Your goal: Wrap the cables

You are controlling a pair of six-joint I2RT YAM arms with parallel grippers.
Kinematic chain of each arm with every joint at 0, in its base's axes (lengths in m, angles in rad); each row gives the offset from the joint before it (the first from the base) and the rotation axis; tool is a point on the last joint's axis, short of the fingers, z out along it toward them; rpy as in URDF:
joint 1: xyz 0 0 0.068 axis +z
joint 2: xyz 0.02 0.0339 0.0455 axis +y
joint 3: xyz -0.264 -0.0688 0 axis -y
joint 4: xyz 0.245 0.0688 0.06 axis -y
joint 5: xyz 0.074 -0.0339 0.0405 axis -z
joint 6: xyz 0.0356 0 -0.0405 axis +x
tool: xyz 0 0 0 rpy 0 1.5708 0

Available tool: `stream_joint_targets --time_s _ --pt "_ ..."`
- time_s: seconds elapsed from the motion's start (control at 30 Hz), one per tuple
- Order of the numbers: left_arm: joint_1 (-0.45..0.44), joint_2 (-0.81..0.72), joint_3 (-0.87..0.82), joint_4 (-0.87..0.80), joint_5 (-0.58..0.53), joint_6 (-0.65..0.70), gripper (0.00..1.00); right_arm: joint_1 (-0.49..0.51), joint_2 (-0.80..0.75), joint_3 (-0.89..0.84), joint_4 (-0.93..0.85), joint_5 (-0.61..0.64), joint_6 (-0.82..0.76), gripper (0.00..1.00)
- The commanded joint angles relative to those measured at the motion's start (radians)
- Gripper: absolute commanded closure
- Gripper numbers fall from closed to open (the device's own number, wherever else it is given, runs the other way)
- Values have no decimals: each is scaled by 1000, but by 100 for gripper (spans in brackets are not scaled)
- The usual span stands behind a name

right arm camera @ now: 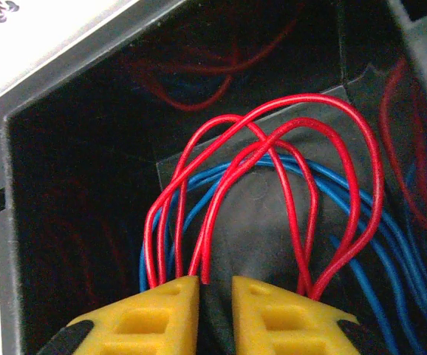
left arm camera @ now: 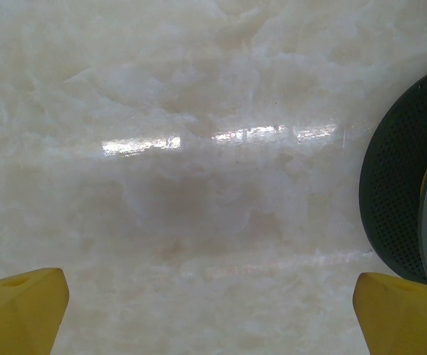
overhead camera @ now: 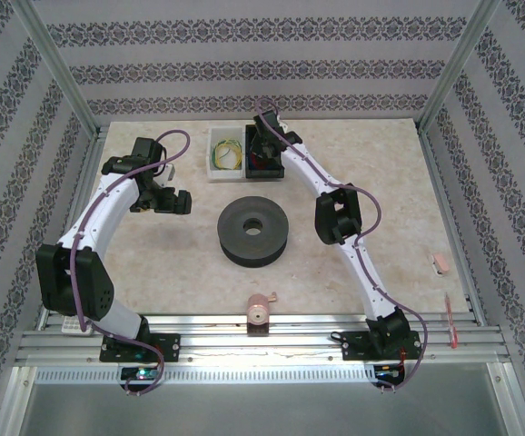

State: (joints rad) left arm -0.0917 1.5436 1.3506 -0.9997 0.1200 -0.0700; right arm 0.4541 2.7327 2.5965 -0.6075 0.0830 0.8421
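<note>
Right gripper (right arm camera: 215, 296): closest to us, its yellow fingertips sit close together with a narrow dark gap between them. We cannot tell whether they pinch anything.
Cables (right arm camera: 309, 97): thin red loops arch up from behind and beside those fingertips, and one strand drops into the gap.
Blue wire (right arm camera: 380, 237): we see it lying under and to the right of the red loops.
Black box (right arm camera: 66, 148): it holds both wires. It stands at the far side of the table (overhead camera: 381, 182), just right of a white box (overhead camera: 215, 165).
Left gripper (left arm camera: 212, 310): its fingers are spread wide over bare table, with nothing between them.
Spool (overhead camera: 256, 230): black, mid-table, just right of the left gripper.
</note>
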Motion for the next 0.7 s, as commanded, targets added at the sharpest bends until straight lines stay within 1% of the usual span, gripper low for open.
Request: stream_joint_targets --time_s 0.0,0.3,0.67 --pt "-9 -1 7 -27 -7 22 1 -2 24 30 19 37 11 82" --pt "-10 -2 5 -28 -8 22 1 -2 9 29 26 50 -15 100" --pt "-10 -2 4 -30 -7 24 1 11 -80 -26 43 72 -86 100"
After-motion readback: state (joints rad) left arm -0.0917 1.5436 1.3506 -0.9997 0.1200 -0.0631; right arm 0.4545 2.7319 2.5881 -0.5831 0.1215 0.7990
